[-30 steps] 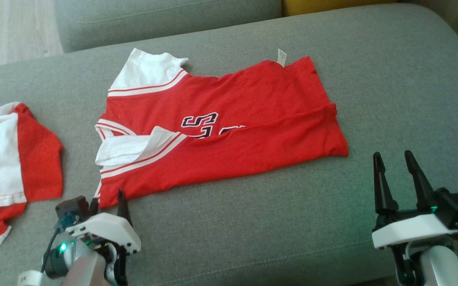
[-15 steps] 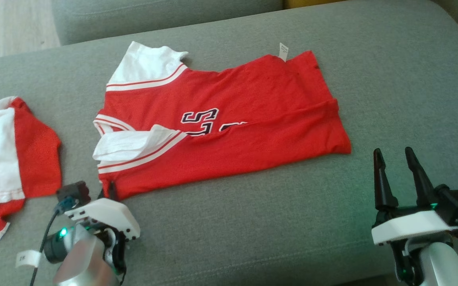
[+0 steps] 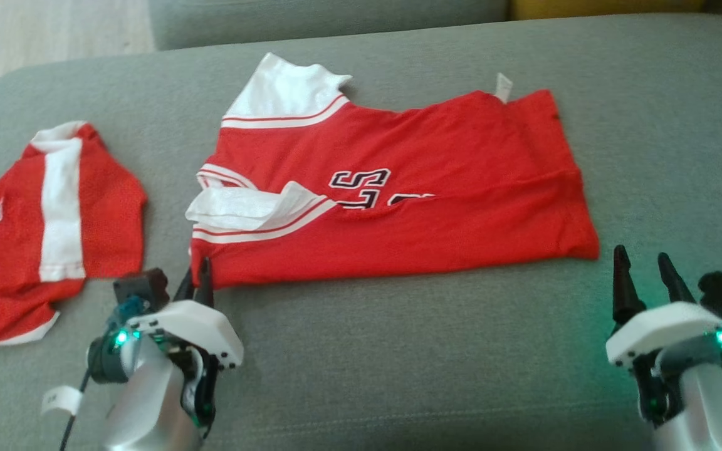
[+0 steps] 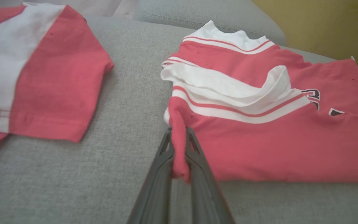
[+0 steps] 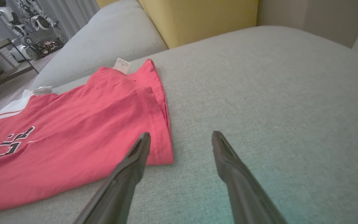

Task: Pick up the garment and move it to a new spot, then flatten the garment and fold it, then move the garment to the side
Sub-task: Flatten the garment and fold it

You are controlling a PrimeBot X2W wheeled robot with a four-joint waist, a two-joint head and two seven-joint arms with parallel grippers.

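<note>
Head view: the red jersey (image 3: 411,238) lies spread on the grey sofa seat (image 3: 398,351). My left gripper (image 3: 198,275) meets its near-left corner, and my right gripper (image 3: 640,257) sits just beside its near-right corner.
Left wrist view: I see the jaws clenched on that corner's bunched fold.
Right wrist view: jaws spread, grasping nothing, beside the hem.

Open cushion (image 3: 649,156) right of the jersey (image 3: 430,156); a second garment (image 3: 107,207) lies near its left
</note>
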